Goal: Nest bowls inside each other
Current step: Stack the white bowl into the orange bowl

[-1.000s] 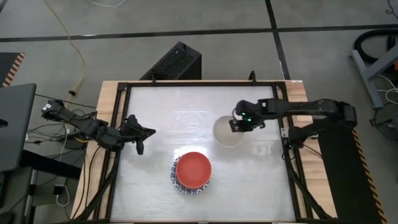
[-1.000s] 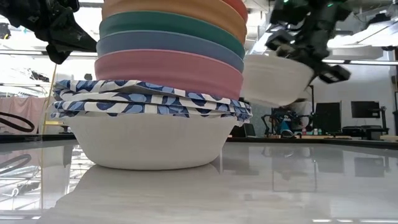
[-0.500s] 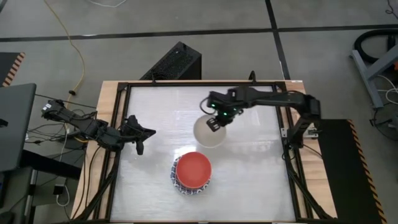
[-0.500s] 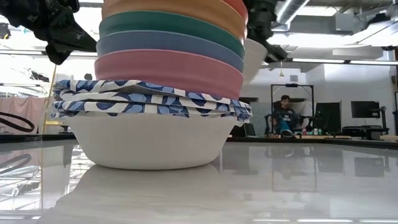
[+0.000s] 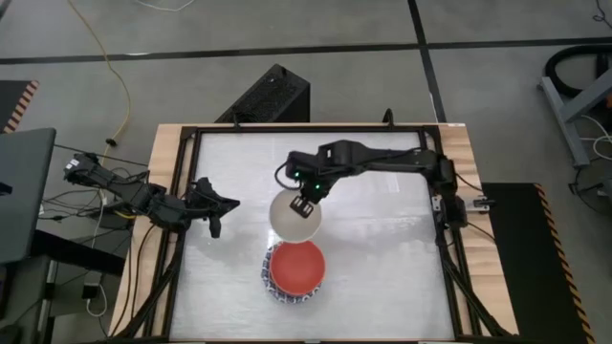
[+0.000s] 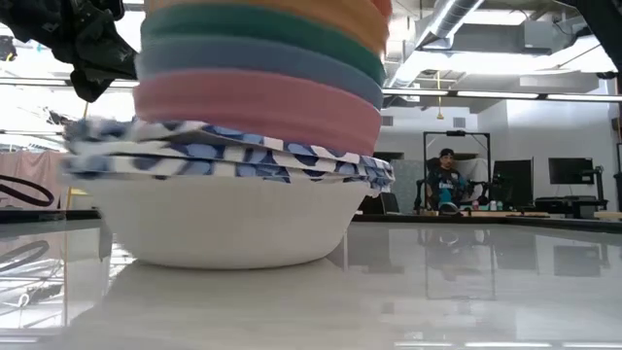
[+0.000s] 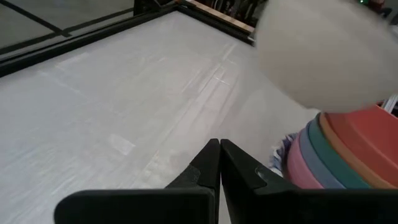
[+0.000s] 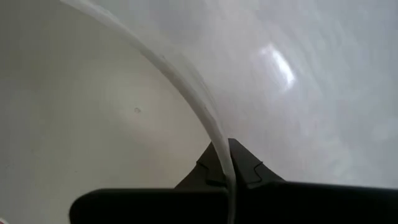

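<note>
Pinching the cream bowl (image 5: pixel 295 216) by its rim, right gripper (image 5: pixel 304 203) hangs it just far-left of the nested stack (image 5: pixel 295 271) mid-table for a drop onto the red bowl (image 5: pixel 298 265); left gripper (image 5: pixel 212 203) parked at left edge, fingers pressed together, holding nothing.

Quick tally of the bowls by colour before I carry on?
Blue-patterned white bowls: 4 (rims blurred, best count)
Pink bowl: 1
Dark blue bowl: 1
Teal bowl: 1
Orange bowl: 1
Red bowl: 1
Cream bowl, in the right gripper: 1
Total: 10
</note>
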Robot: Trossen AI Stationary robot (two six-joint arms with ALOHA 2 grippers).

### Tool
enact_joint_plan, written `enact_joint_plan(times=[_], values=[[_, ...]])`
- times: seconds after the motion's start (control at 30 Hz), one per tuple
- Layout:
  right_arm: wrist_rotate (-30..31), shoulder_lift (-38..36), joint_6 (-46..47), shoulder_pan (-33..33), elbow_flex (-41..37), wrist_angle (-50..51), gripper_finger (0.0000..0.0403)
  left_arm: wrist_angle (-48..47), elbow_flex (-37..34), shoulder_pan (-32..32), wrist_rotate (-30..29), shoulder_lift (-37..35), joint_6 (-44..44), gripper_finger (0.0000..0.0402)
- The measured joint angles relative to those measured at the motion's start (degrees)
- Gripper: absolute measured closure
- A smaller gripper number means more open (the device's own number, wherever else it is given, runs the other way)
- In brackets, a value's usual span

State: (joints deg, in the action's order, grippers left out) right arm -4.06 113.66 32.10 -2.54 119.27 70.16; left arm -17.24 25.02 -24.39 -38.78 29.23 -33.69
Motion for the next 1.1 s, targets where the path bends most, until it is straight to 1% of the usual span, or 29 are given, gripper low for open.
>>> enact_joint_plan(times=[0.13,0.23,0.3,0.37,0.47,0.53,0.63,0.7,1.0,1.1], values=[[3.8,1.1,-0.9,2.4,6.1,1.0,0.0398,0.0,0.0,0.0,0.0,0.0,0.0,0.0401],[4.0,1.0,-0.9,3.0,9.0,2.1,0.0398,0.0,0.0,0.0,-0.1,0.0,0.0,0.0402],[2.2,0.9,-2.3,3.5,10.5,2.2,0.0398,0.0,0.0,0.0,-0.1,0.0,0.0,0.0401],[-1.2,0.9,-4.1,4.4,11.2,2.9,0.0398,0.0,0.0,0.0,-0.1,0.0,0.0,0.0401],[-7.7,0.9,-7.7,6.3,10.6,2.8,0.0398,0.0,0.0,0.0,-0.1,0.0,0.0,0.0401],[-9.5,1.0,-12.3,7.8,9.7,3.4,0.0398,0.0,0.0,0.0,-0.2,0.0,0.0,0.0401],[-9.6,1.1,-18.2,9.8,8.8,2.4,0.0398,0.0,0.0,0.0,-0.3,0.0,0.0,0.0402],[-9.6,1.0,-20.2,10.3,7.9,0.8,0.0398,0.0,0.0,0.0,-0.3,0.0,0.0,0.0401],[-9.6,1.0,-21.6,10.6,3.5,-2.9,0.0398,0.0,0.0,0.0,-0.1,0.0,-0.2,0.0401],[-9.6,1.0,-21.7,10.5,2.2,-5.7,0.0398,0.0,0.0,0.0,-0.1,0.0,-0.2,0.0401]])
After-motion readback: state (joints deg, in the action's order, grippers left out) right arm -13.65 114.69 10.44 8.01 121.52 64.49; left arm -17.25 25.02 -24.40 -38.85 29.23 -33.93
